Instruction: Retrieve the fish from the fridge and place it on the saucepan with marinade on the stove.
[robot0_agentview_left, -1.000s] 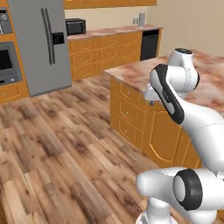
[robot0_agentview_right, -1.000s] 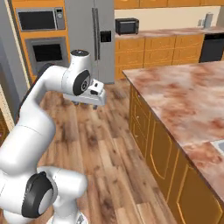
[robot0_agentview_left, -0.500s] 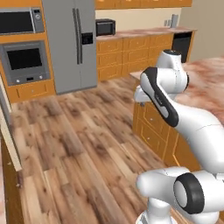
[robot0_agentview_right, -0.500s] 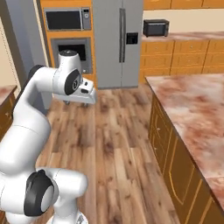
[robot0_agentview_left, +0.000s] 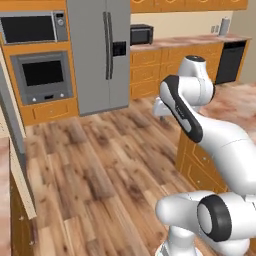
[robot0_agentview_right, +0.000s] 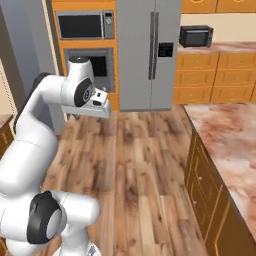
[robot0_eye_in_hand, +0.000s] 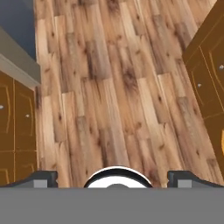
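The fridge (robot0_agentview_left: 98, 55) is a tall grey steel unit with two shut doors, long dark handles and a black dispenser panel; it stands at the back wall, also seen in the right base view (robot0_agentview_right: 150, 52). My gripper (robot0_agentview_left: 159, 108) hangs at chest height over the wooden floor, well short of the fridge (robot0_agentview_right: 101, 109). In the hand view its fingertips (robot0_eye_in_hand: 43, 178) stand far apart with nothing between them, so the gripper (robot0_eye_in_hand: 113, 178) is open above bare floorboards. The fish, saucepan, marinade and stove are out of view.
A wall oven (robot0_agentview_left: 42, 75) with a built-in microwave (robot0_agentview_right: 85, 25) stands left of the fridge. A black microwave (robot0_agentview_right: 196, 36) sits on the counter to its right. The marble-topped island (robot0_agentview_right: 227, 145) flanks my right side; wooden floor (robot0_agentview_left: 100, 165) stretches toward the fridge.
The whole picture has shifted: the base has turned and driven, so the fridge now sits nearer the middle and looks larger. The arm keeps its pose and the gripper stays open.
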